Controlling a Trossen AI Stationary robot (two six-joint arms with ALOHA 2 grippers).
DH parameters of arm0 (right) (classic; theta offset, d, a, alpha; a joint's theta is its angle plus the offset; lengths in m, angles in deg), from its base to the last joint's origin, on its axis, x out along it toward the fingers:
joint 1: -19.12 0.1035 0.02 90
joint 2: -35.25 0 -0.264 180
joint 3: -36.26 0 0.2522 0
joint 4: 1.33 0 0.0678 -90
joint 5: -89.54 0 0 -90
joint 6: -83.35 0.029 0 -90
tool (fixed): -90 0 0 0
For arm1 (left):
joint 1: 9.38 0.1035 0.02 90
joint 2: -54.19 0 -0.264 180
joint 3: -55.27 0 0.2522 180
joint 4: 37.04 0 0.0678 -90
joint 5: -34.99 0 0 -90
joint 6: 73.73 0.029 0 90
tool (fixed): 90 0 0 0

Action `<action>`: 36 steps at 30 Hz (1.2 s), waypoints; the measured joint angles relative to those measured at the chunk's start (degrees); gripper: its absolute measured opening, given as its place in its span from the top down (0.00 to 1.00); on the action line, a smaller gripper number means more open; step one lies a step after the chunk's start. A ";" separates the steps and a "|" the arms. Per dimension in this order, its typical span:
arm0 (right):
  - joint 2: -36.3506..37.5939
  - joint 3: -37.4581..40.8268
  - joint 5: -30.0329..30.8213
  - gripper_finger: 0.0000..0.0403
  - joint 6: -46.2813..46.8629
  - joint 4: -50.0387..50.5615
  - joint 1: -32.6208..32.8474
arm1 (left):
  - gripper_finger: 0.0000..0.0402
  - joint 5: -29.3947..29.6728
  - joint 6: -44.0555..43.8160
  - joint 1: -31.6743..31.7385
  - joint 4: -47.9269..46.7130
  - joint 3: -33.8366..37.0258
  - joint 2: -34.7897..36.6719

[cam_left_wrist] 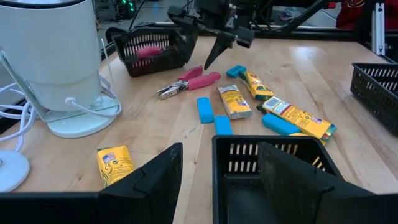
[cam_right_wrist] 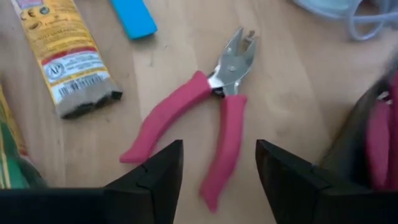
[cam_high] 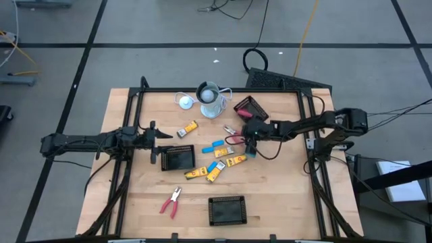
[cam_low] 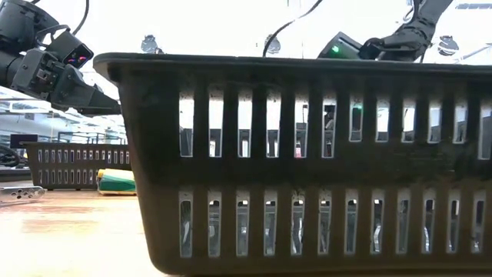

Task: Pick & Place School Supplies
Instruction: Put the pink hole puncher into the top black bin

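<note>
- The right gripper (cam_right_wrist: 219,171) hangs low over the middle of the worktop (cam_high: 270,196) with its fingers spread and nothing between them, right above a pair of red-handled pliers (cam_right_wrist: 199,127) that lies flat on the wood.
- The left gripper (cam_left_wrist: 217,168) is also spread and empty, hovering at the near rim of the middle black mesh tray (cam_left_wrist: 273,155), which looks empty from what I can see of it.
- Just beyond the right gripper, the tilted mesh tray (cam_high: 248,106) near the back already holds something pink-red, so I'd say at least 1 item has been put away; what it is I cannot tell.
- Still loose on the worktop: a cluster of yellow-and-black pieces (cam_high: 226,160) and light-blue pieces (cam_high: 212,146) between the 2 arms, 1 more yellow piece (cam_high: 188,128) lying apart towards the pale grey cup (cam_high: 210,98), and a 2nd pair of pliers (cam_high: 171,200) near the front.
- The front tray (cam_high: 227,210) looks empty from above too.
- My guess is the job is barely begun: nearly all the supplies are still out, and the pliers under the right gripper look like the next thing to go.
</note>
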 joint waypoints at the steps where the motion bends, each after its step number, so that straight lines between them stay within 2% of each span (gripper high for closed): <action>1: 0.02 -0.72 0.02 0.51 -0.15 0.15 0.00 | 0.47 0.00 -0.02 0.01 0.00 0.00 0.00; 15: -0.02 -3.73 -4.98 0.51 3.23 0.61 2.37 | 0.47 -0.09 -0.20 0.01 -0.17 0.00 -0.01; 21: -0.87 -3.73 -4.96 0.51 5.50 0.66 3.91 | 0.47 -0.11 -0.20 0.02 -0.17 0.00 -0.02; 28: -6.88 -3.85 -3.39 0.51 6.36 -0.02 4.33 | 0.47 -0.47 -0.32 0.00 -0.02 0.00 -0.02; 36: -12.25 -8.22 -3.17 0.51 5.87 -0.35 5.22 | 0.47 -0.48 -0.24 0.01 -0.03 0.00 -0.01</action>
